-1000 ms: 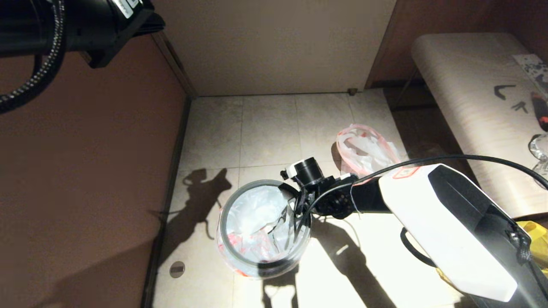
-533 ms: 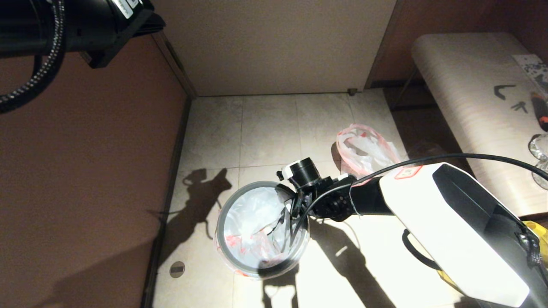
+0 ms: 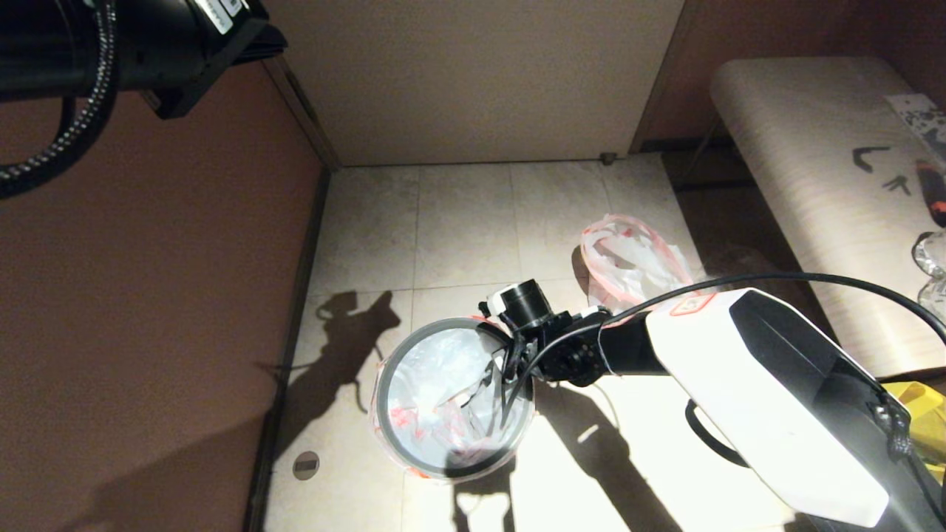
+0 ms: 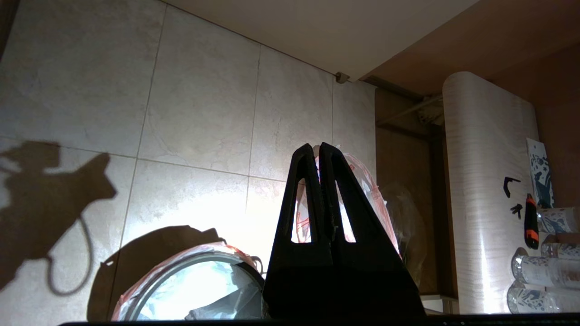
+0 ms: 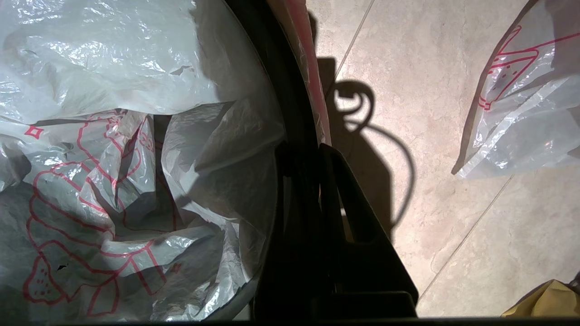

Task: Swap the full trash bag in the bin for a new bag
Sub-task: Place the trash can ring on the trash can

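The bin (image 3: 384,369), black with a grey hoop rim, stands on the tiled floor, lined with the new bag (image 3: 436,369), thin white plastic with red print. My right gripper (image 3: 501,403) reaches down at the bin's right rim; in the right wrist view it (image 5: 312,147) is shut on the new bag's (image 5: 136,81) pink hem at the rim, one finger inside the bin (image 5: 281,81) and one outside. The full trash bag (image 3: 635,262) sits on the floor behind, apart from the bin. My left gripper (image 4: 319,146) is shut and empty, held high at the left.
A brown wall runs along the left and a pale wall at the back. A wood-grain bench (image 3: 798,162) with bottles (image 4: 543,271) stands at the right. A crinkly clear bag (image 4: 408,213) leans beside the full bag. A yellow bag (image 3: 924,406) lies under my right arm.
My right arm has shifted slightly left and towards me, staying at the rim. The bin has barely moved. The left arm is still.
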